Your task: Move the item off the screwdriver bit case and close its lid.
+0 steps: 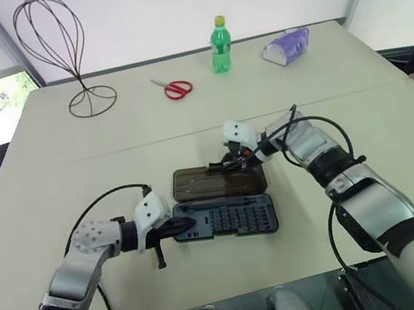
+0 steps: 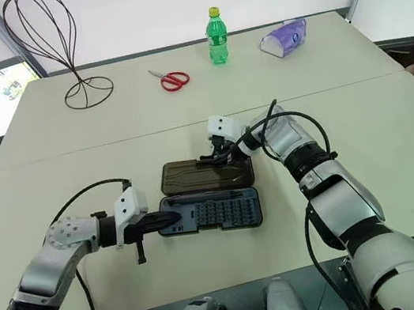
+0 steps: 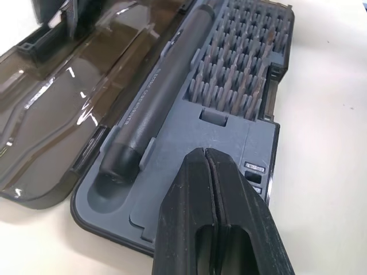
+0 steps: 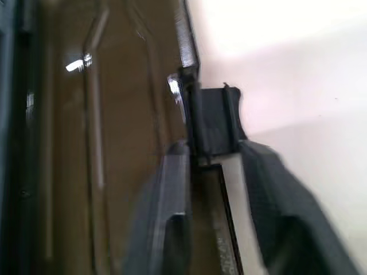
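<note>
Screwdriver bit case (image 1: 234, 220) open near the front edge of the table (image 1: 146, 129), its smoked lid (image 1: 204, 183) lying flat on the far side. Left gripper (image 1: 189, 224), fingers pressed together, tips at the case's left end beside the driver handle (image 3: 157, 97) and rows of bits (image 3: 241, 69). Right gripper (image 1: 234, 163) closed narrowly on the lid's far rim, at a latch tab

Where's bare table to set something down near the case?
Bare: the wide band between the lid and the scissors and bottle; also the table's right side. Crowded: the case, with the left gripper at its left end and the right gripper clamped on the lid's far edge.
</note>
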